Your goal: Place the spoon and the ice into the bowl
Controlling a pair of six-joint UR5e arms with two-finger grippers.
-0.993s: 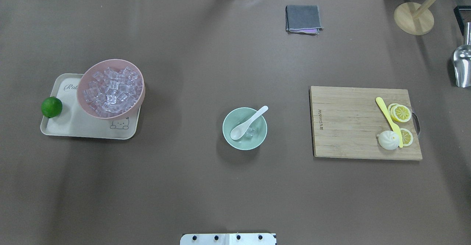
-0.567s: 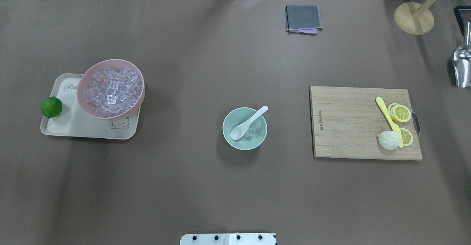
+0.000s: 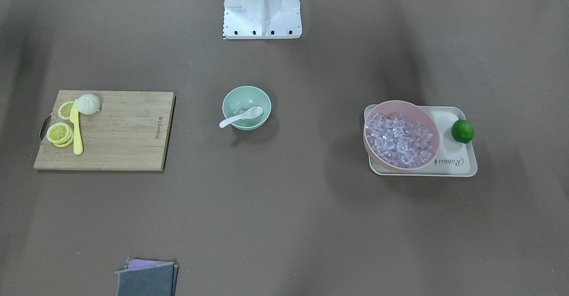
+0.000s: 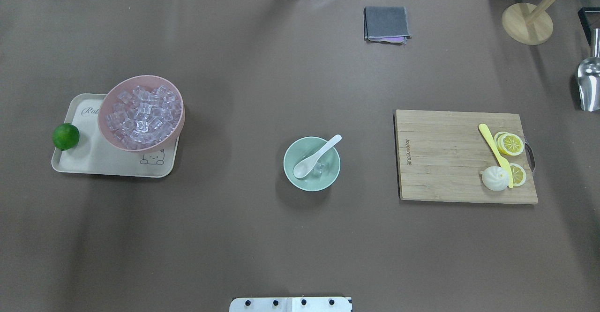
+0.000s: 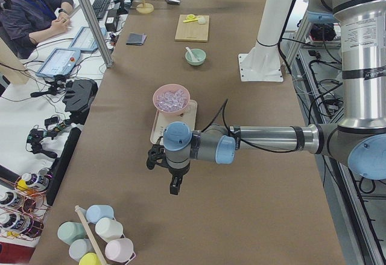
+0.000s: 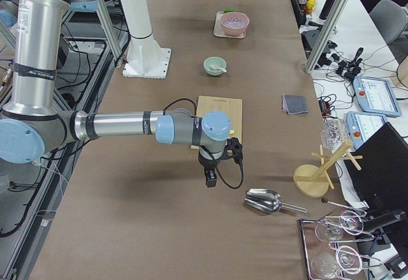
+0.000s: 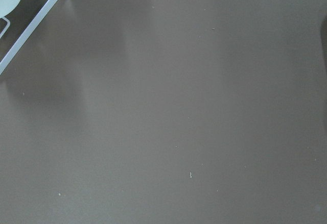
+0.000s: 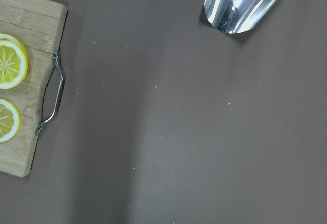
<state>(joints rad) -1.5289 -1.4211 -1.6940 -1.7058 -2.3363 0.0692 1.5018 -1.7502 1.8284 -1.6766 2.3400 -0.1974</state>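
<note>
Mint bowl overhead, left fingers side-view only

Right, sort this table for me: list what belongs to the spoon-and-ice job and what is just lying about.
Job:
- white spoon
- ice cubes
- mint-green bowl, holding both
- pink bowl, full of more ice

Lying about:
- lime
- tray
- cutting board
- yellow knife
- lemon slices
- white bun
- grey cloth
- metal scoop
- wooden stand
</note>
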